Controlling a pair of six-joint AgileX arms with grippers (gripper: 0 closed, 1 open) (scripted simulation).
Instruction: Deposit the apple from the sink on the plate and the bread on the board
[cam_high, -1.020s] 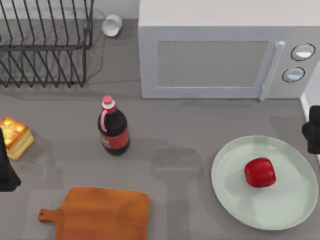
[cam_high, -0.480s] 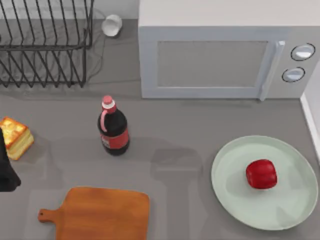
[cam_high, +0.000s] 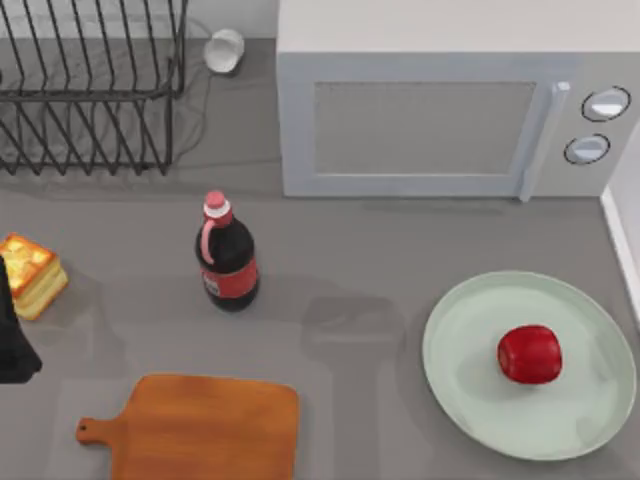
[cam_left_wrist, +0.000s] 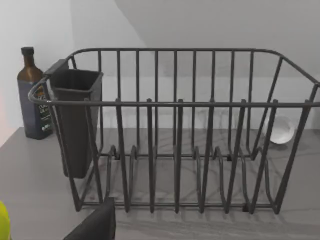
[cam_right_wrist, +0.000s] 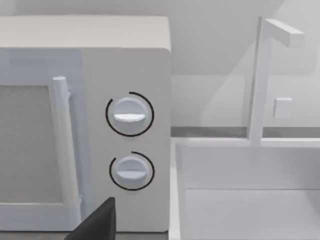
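Reference landmark: the cola bottle (cam_high: 227, 262), standing upright on the counter.

Left gripper (cam_high: 12, 335): at the table's left edge, far left of the bottle; finger state cannot be determined.

Bread (cam_high: 30, 274): far left of the bottle, on the counter, touching or just beside the left gripper.

Board (cam_high: 200, 427): in front of the bottle, bare.

Plate (cam_high: 460, 395): right of the bottle, carrying the apple (cam_high: 529, 354).
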